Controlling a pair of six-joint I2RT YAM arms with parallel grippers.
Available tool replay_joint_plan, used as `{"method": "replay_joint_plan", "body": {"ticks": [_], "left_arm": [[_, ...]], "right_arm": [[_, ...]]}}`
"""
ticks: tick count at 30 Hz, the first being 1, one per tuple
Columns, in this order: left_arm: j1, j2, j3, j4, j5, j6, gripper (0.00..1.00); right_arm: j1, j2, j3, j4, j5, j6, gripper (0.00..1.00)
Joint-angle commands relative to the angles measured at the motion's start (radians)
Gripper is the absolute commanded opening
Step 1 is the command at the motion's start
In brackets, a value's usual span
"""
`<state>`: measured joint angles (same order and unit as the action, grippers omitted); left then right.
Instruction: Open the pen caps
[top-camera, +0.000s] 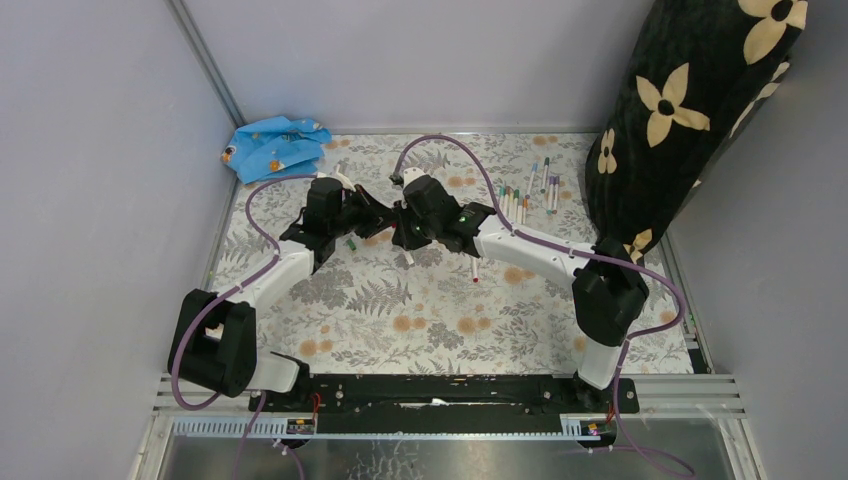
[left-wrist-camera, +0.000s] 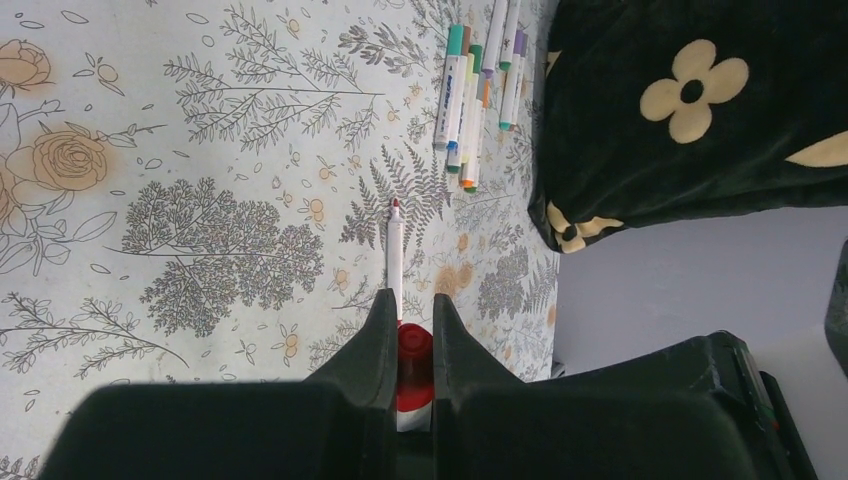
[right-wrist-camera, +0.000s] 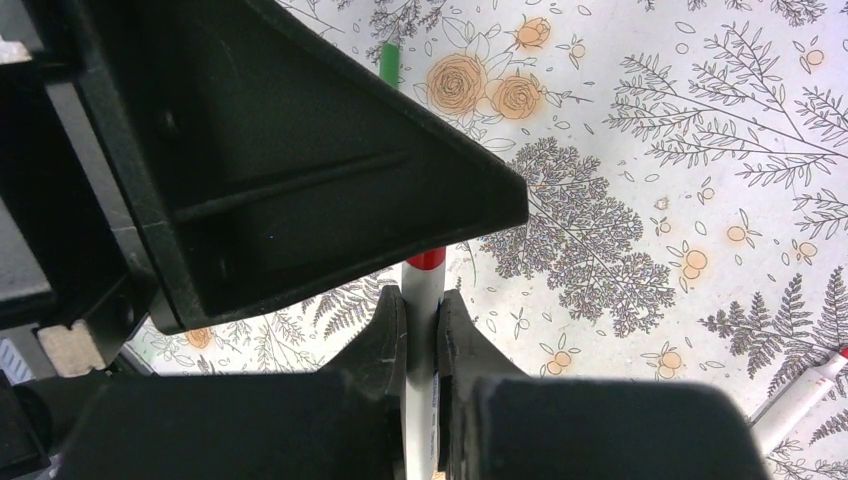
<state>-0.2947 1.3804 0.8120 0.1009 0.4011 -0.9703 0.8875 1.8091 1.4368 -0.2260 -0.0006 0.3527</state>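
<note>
**Both jaws clamped on one red-capped pen above mid-counter**

The left jaws are pinched narrow on a small red plastic cap (left-wrist-camera: 413, 350), which fills the slot between them. The right jaws are closed just as tightly around a thin white-barrelled marker pen (right-wrist-camera: 423, 285). Its red end shows just above them before it disappears behind the left arm's black housing. Whether the cap is still seated on the barrel cannot be told. From above, the two arms meet nose to nose over the middle of the floral-printed counter (top-camera: 420, 320).

Below the left jaws, an uncapped white pen with a red tip (left-wrist-camera: 393, 245) lies flat on the counter. A short green cap (right-wrist-camera: 388, 62) lies loose near the left arm. Farther out, a cluster of capped white pens (left-wrist-camera: 468, 100) lies side by side next to a black cloth with cream flowers (left-wrist-camera: 680, 120). A crumpled blue cloth (top-camera: 272, 147) sits in the far left corner
</note>
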Motion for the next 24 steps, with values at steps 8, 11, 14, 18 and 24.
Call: {"method": "replay_joint_plan", "body": {"ticks": [8,11,14,18,24], "left_arm": [[0.092,0.047,-0.010,0.095,-0.037,-0.066,0.00],[0.139,0.089,0.033,0.074,-0.029,-0.022,0.00],[0.176,0.125,0.063,0.056,-0.020,0.016,0.00],[0.193,0.161,0.099,0.037,-0.015,0.056,0.00],[0.194,0.191,0.155,-0.061,-0.017,0.145,0.00]], "right_arm": [[0.009,-0.062,-0.111,0.052,0.004,-0.033,0.00],[0.008,-0.103,-0.197,0.082,-0.031,-0.024,0.00],[0.008,-0.129,-0.259,0.103,-0.057,-0.014,0.00],[0.008,-0.137,-0.303,0.122,-0.076,-0.006,0.00],[0.008,-0.157,-0.312,0.113,-0.010,-0.005,0.00]]}}
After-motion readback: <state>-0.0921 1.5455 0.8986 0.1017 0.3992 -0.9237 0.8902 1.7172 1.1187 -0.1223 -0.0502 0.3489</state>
